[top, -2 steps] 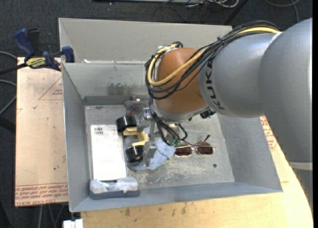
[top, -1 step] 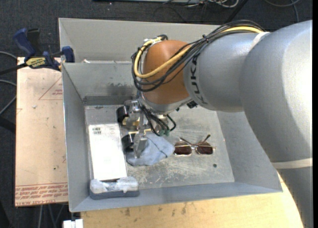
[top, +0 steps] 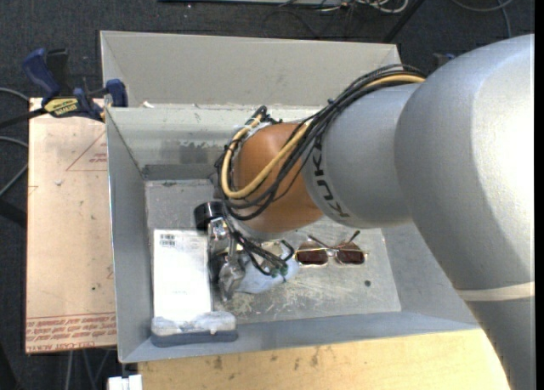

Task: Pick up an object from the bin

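Note:
My gripper (top: 224, 261) hangs low in the middle of the bin, under the orange wrist cover. It is at the right edge of a flat white packet (top: 180, 282) with a printed label that lies along the bin's left side. A crumpled whitish, partly clear thing (top: 260, 280) lies on the floor just right of the gripper, touching or nearly touching it. I see nothing held in the gripper.
A pair of sunglasses with brownish lenses (top: 331, 254) lies right of centre. A clear wrapped roll (top: 192, 323) on a dark blue-grey strip (top: 197, 337) sits by the near wall. The arm and its cables hide the bin's back middle.

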### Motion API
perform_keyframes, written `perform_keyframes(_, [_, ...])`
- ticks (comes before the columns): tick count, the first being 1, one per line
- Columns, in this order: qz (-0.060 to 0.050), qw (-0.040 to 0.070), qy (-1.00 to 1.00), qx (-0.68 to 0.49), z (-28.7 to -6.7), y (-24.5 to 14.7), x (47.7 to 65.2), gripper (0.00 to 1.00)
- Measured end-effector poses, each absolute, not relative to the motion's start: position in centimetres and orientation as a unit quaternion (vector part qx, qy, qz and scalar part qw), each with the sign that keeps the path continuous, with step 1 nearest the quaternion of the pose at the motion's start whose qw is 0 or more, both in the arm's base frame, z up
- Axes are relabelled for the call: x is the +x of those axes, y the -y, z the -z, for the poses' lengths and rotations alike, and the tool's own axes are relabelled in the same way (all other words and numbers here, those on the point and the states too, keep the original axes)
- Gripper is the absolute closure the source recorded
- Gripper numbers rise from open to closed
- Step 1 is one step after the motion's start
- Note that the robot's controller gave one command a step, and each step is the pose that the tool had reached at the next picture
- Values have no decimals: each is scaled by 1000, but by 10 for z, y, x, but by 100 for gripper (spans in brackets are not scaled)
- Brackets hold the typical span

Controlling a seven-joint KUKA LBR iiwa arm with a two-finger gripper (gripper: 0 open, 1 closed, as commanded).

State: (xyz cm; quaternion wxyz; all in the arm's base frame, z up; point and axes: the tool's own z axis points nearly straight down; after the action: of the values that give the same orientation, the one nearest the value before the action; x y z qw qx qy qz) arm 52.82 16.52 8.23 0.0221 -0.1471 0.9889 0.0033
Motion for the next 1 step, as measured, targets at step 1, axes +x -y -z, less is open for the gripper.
perform_keyframes(1, [-3, 22, -989, -147, -82, -165, 528, 100])
